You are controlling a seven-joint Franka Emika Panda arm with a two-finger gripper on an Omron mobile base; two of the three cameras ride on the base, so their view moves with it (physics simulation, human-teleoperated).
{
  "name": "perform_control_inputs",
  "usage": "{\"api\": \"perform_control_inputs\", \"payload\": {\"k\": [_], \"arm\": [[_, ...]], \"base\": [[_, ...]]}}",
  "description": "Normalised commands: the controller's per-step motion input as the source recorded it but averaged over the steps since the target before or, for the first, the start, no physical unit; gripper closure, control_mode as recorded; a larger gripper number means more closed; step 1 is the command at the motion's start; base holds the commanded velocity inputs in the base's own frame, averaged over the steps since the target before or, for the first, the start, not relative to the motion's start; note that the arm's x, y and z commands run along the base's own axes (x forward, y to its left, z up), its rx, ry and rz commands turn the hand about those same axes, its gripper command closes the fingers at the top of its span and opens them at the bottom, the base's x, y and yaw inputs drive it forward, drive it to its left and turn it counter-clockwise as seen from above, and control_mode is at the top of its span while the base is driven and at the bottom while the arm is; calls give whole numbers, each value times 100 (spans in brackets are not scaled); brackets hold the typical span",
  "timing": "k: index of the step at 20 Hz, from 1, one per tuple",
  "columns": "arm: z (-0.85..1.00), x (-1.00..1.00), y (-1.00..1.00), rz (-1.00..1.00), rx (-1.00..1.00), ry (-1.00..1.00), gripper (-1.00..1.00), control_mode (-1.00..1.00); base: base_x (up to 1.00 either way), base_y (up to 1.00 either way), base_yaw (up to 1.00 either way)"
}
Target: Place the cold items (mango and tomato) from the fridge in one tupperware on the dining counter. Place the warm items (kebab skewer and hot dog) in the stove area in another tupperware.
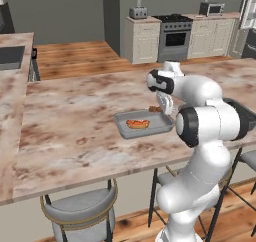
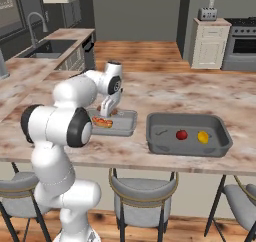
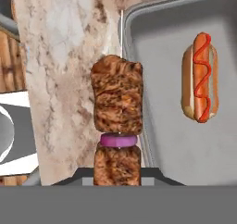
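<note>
Marbled beige-pink stone of the dining counter (image 1: 75,131) is being used as the base for a shallow light-grey tupperware (image 1: 142,130), in which the hot dog (image 1: 137,123) is lying. At that tray's rim, the kebab skewer (image 3: 117,121) is being held by the gripper (image 2: 106,109), whose jaws are being kept closed around it. Beside the tray, a deeper grey tupperware (image 2: 187,135) is being occupied by the tomato (image 2: 181,134) and the mango (image 2: 202,136).
</note>
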Motion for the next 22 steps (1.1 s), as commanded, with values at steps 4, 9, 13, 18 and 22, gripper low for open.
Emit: {"api": "perform_control_inputs", "payload": {"k": [4, 9, 13, 18, 22], "arm": [[-61, 72, 0, 8, -1, -4, 100, -100], [-57, 64, 0, 0, -3, -3, 100, -100], [-27, 18, 4, -11, -5, 0, 100, -100], [-16, 28, 7, -7, -2, -4, 100, -100], [-35, 38, 0, -2, 0, -9, 100, -100]], "base": [[0, 0, 0], [0, 0, 0], [0, 0, 0], [0, 0, 0], [0, 0, 0]]}}
